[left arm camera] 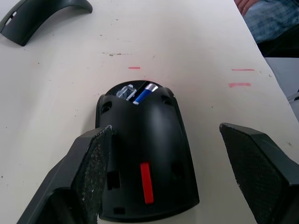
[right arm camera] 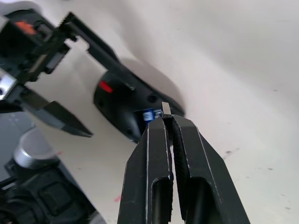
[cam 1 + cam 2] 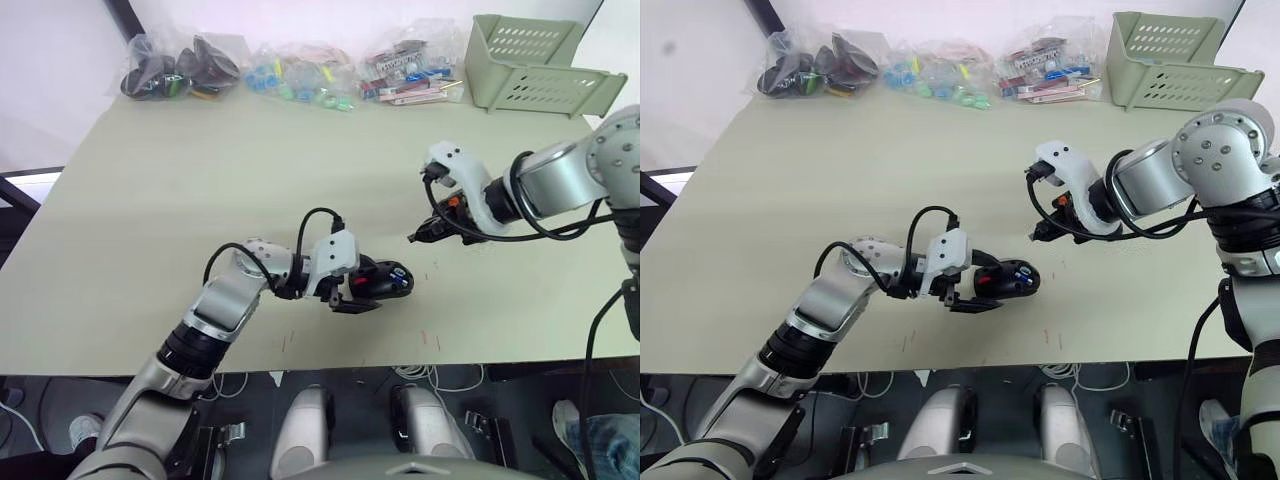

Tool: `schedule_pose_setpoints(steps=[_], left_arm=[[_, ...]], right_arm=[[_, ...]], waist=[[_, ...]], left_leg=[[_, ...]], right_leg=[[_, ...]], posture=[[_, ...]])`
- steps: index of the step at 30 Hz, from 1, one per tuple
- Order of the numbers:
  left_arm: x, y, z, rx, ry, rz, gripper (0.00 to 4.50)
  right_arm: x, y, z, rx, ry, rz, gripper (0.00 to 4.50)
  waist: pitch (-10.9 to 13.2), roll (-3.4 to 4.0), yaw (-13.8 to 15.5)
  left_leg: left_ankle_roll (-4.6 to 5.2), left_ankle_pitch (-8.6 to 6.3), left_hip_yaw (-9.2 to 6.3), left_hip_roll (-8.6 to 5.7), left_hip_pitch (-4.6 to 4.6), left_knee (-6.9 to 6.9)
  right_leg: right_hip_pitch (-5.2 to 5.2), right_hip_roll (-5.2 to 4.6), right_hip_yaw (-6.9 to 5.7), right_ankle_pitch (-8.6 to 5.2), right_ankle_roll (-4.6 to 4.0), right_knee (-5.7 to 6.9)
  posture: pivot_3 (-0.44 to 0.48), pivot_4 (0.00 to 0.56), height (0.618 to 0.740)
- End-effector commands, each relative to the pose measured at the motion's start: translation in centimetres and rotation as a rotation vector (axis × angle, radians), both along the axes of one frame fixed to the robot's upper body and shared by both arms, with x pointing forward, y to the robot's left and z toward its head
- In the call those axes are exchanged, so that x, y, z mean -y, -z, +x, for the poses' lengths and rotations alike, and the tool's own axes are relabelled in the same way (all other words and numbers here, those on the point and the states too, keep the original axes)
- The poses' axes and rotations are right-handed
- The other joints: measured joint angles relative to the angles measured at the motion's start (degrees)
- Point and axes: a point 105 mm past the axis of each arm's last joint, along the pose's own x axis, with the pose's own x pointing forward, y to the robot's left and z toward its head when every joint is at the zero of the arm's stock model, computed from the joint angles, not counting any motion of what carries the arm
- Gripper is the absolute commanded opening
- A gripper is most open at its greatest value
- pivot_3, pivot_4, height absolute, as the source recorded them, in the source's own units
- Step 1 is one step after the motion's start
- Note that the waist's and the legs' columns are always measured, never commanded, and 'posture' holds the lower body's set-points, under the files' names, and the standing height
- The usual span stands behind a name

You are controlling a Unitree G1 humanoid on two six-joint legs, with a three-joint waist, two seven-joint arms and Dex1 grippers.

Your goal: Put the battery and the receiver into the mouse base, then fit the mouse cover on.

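Black oval mouse base with red patch point(image 1: 145, 163) on beige table point(image 3: 200, 230), between spread fingers of left gripper point(image 1: 173, 172), blue cylindrical battery point(image 1: 144, 92) seated in its compartment, right gripper point(image 2: 168, 122) above, clenched on small silver-tipped receiver point(image 2: 166, 108), thin black arched mouse cover point(image 1: 42, 14) lying apart.

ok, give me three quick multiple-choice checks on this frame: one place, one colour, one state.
1. Where is the battery? A on the table; B in the mouse base compartment; C in the green tray.
2. Colour of the patch on the mouse base? A red; B yellow; C white.
3. The right gripper is: A wide open; B shut on the receiver; C shut on the battery.
Key: 1 B, the blue cell lies in the recess; 2 A, a red bar on the black body; 3 B, a small silvery tip is pinched between its closed fingers.
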Motion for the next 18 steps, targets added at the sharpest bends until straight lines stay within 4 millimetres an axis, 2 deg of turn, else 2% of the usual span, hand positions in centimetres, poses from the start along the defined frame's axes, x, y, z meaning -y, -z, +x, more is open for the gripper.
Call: schedule_pose_setpoints(steps=[1,9,18], left_arm=[[0.7,-0.3,-0.1,0.038,0.029,0.000,3.88],[1.1,-0.2,0.3,0.064,0.022,0.032,3.88],[1.4,0.4,1.1,0.073,-0.031,0.066,3.88]], right_arm=[[-0.6,-0.9,-0.5,0.022,-0.073,-0.122,0.00],[-1.6,-1.4,-0.1,-0.016,-0.108,-0.190,0.00],[-1.9,-1.1,0.3,-0.032,-0.107,-0.202,0.00]], waist=[[0.0,0.05,0.0],[0.0,0.05,0.0],[0.0,0.05,0.0]], left_leg=[[0.00,0.00,0.03,0.00,-0.02,0.00],[0.00,0.00,0.04,0.00,-0.04,0.03],[0.00,0.00,0.01,0.00,-0.04,0.02]], right_leg=[[-0.06,0.00,0.02,0.00,0.00,0.04],[-0.09,0.00,0.03,0.00,-0.01,0.10],[-0.10,0.01,0.01,0.00,-0.02,0.15]], posture=[[0.000,0.150,0.740],[0.000,0.150,0.740],[0.000,0.150,0.740]])
